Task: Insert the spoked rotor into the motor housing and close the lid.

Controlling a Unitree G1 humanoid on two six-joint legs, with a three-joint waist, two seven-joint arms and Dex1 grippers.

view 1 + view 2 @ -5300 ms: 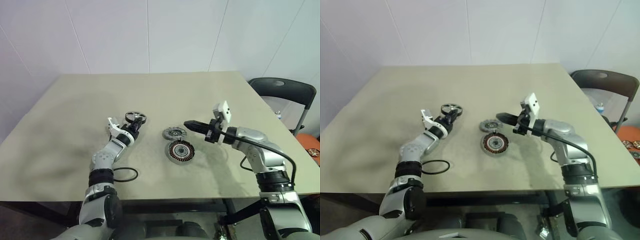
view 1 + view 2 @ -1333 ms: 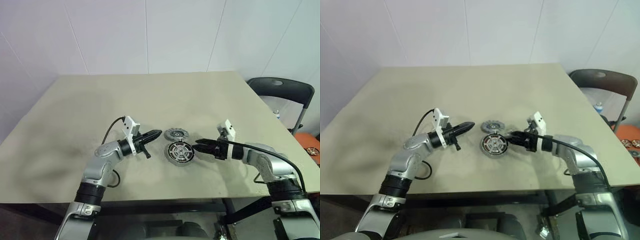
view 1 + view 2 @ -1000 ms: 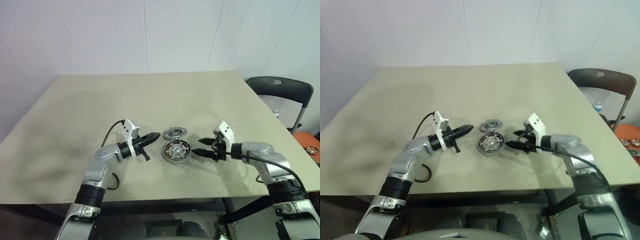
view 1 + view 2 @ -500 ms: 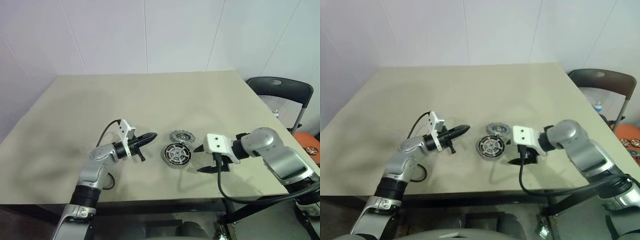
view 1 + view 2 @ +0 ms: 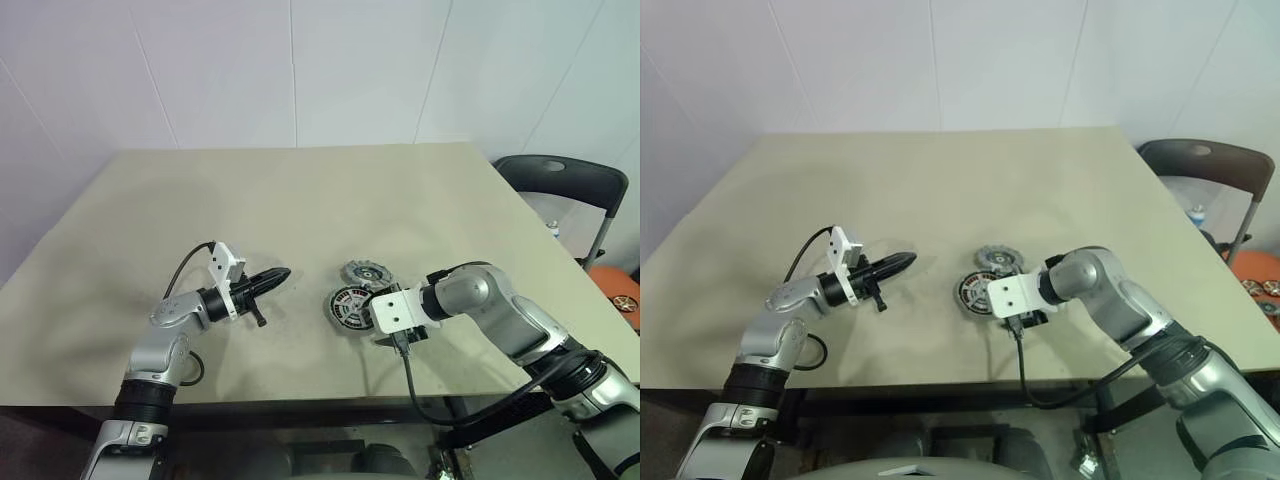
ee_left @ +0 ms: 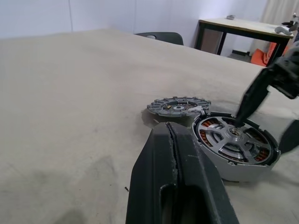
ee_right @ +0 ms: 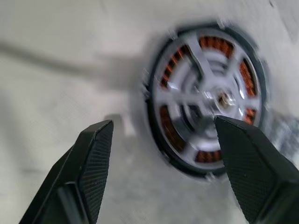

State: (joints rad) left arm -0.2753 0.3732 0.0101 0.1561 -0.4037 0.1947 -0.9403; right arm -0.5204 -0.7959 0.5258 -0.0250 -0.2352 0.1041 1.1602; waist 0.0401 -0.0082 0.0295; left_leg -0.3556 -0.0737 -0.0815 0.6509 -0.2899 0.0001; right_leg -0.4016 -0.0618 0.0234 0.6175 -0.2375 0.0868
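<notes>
right now the spoked rotor (image 6: 235, 139) sits inside the motor housing (image 5: 347, 307) near the middle of the table (image 5: 300, 190), copper windings showing between its spokes. the lid (image 5: 363, 272) lies flat on the table just beside the housing, on its far side. the right gripper (image 7: 161, 163) hangs over the rotor with its fingers spread wide, holding nothing. the left gripper (image 5: 275, 276) is apart to the left, fingers pressed together and empty.
</notes>
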